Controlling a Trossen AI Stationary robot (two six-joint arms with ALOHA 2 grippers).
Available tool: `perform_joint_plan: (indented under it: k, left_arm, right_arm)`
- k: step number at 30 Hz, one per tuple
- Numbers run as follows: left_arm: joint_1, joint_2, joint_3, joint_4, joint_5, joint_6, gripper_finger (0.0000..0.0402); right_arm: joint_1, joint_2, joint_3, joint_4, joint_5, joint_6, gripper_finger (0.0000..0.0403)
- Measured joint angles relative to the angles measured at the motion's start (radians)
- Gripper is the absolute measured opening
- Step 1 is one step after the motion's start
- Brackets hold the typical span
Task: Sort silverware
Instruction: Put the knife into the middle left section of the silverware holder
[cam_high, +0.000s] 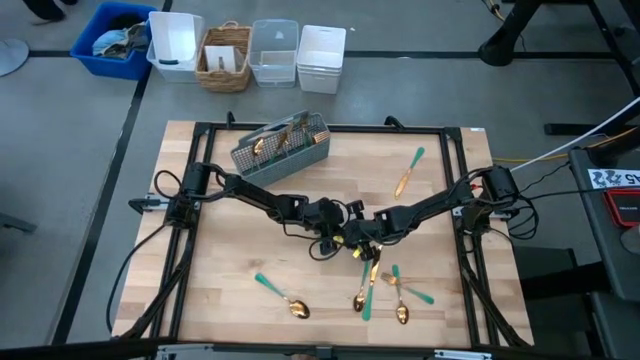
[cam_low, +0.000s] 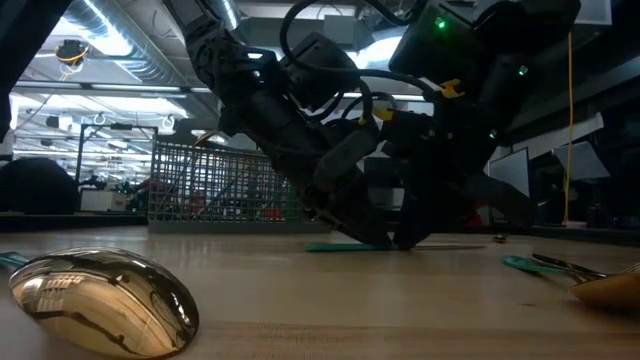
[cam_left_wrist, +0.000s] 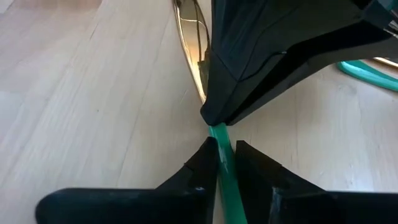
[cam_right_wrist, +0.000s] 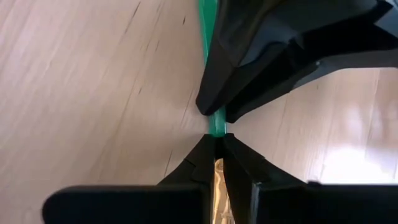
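Observation:
Both grippers meet at the table's middle on one piece of silverware (cam_left_wrist: 219, 138) with a teal handle and a gold head (cam_left_wrist: 189, 43). My left gripper (cam_left_wrist: 225, 155) is part open around the handle. My right gripper (cam_right_wrist: 217, 146) is shut where the handle meets the gold metal. The low view shows this handle (cam_low: 340, 246) down at the tabletop. Other pieces lie flat on the wood: one toward the far right (cam_high: 408, 172), a spoon near the front (cam_high: 283, 298), and several near the right front (cam_high: 378, 285). More pieces stand in the grey mesh caddy (cam_high: 282, 148). My left gripper has the teal handle (cam_left_wrist: 222, 163) between its two fingers, which lie across it and slant down from the table's left. The handle lies low along the tabletop. My right gripper pinches the same piece where the teal handle (cam_right_wrist: 216, 124) joins the gold metal (cam_right_wrist: 217, 177). Its fingers lie across it and slant down from the right, close to the left gripper's fingers.
The caddy stands at the table's far left part. Bins and a basket (cam_high: 225, 58) sit on the floor beyond the far edge. A large spoon bowl (cam_low: 100, 300) lies close to the low camera. Bare wood (cam_high: 240, 240) lies left of the grippers.

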Motion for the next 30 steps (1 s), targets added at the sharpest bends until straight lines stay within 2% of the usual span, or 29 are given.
perform_joint_plan:
  k: [9, 15, 23, 30]
  left_arm:
    - [0.001, 0.0, 0.001, 0.001, -0.005, -0.161, 0.0046]
    - [0.019, 0.0, 0.001, 0.001, 0.002, -0.265, 0.0024]
    - [0.033, 0.0, 0.001, 0.002, 0.033, -0.308, 0.0003]
    - [0.026, 0.0, 0.001, 0.004, 0.039, -0.314, 0.0]
  right_arm:
    - [-0.002, -0.002, 0.001, -0.004, -0.031, 0.002, 0.003]
    - [-0.002, -0.01, 0.001, -0.008, -0.038, 0.003, 0.003]
    - [-0.002, -0.067, 0.0, -0.023, -0.046, 0.003, 0.003]
    - [-0.002, -0.096, 0.0, -0.081, -0.047, 0.004, 0.003]
